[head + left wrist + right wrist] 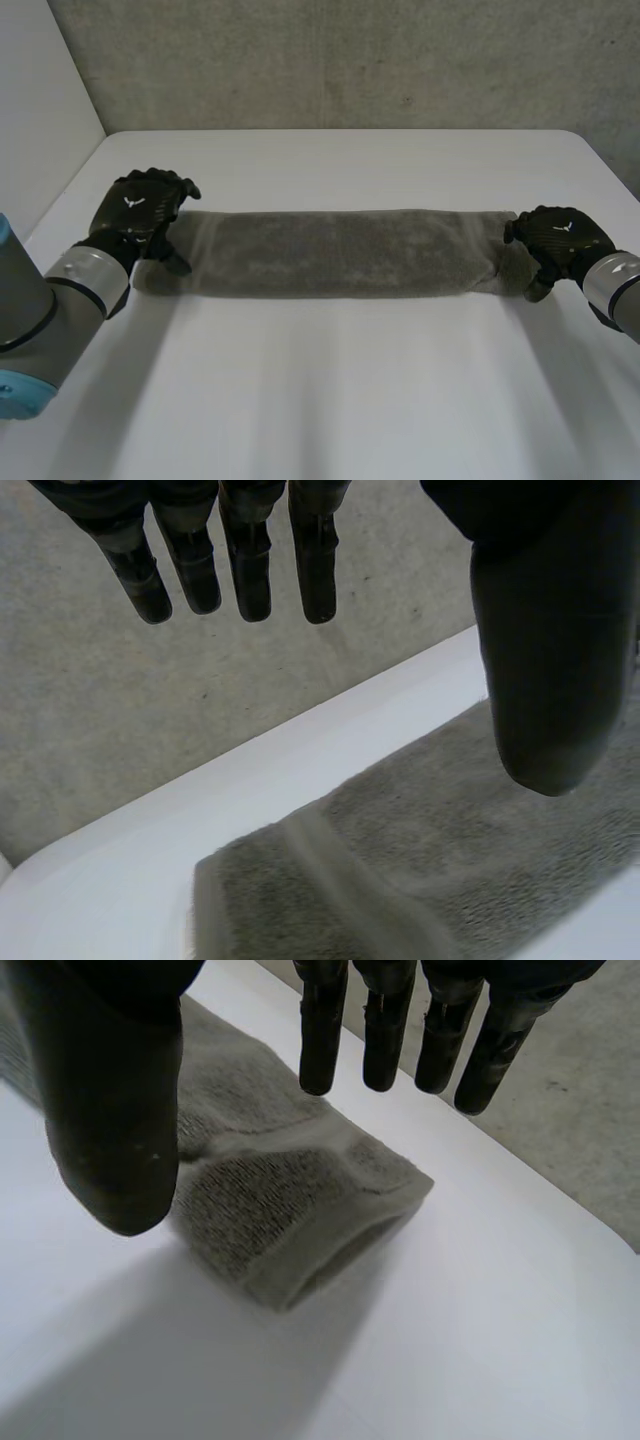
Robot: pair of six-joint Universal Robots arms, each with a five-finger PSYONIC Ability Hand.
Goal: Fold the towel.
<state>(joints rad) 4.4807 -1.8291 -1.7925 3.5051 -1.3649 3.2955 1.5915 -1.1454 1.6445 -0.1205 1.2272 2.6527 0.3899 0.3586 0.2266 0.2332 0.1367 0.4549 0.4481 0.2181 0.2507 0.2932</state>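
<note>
White counter point(330, 400) before a bare concrete wall point(330, 60): one robot hand poised at each end of a grey towel.

The towel point(330, 252) lies folded into a long strip, its long axis running straight from the left robot hand point(140, 212) to the right robot hand point(560, 238). The right hand is nearer its own short end than the left hand is. Both hang over those ends with fingers point(250, 580) straight and thumb spread wide, holding nothing. The way between the ends looks free, so the next fold likely carries one end across to the other.

The towel point(330, 252) is nubby grey terry cloth; the table point(350, 390) is smooth matt white.
</note>
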